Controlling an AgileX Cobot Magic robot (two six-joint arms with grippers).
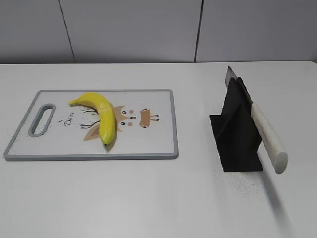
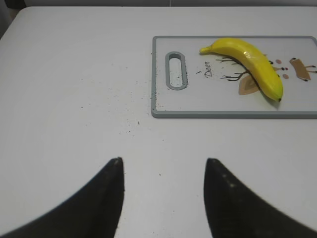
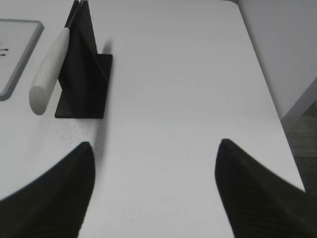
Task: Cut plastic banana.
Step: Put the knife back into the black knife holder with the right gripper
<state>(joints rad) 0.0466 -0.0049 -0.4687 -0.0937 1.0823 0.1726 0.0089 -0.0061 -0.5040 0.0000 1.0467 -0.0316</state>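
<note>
The plastic banana (image 1: 100,114) is glossy yellow and curved, lying on the white cutting board (image 1: 148,141) with a grey rim and deer print. It also shows in the left wrist view (image 2: 252,64) on the board (image 2: 208,101). A knife with a white handle (image 1: 270,136) rests in a black stand (image 1: 237,144); the right wrist view shows the handle (image 3: 49,72) and stand (image 3: 84,82). My left gripper (image 2: 163,161) is open and empty, near and left of the board. My right gripper (image 3: 154,144) is open and empty, right of the stand. Neither gripper shows in the exterior view.
The white table (image 1: 148,198) carries everything. Its right edge (image 3: 270,99) drops to the floor close to my right gripper. A grey panelled wall (image 1: 148,29) stands behind the table.
</note>
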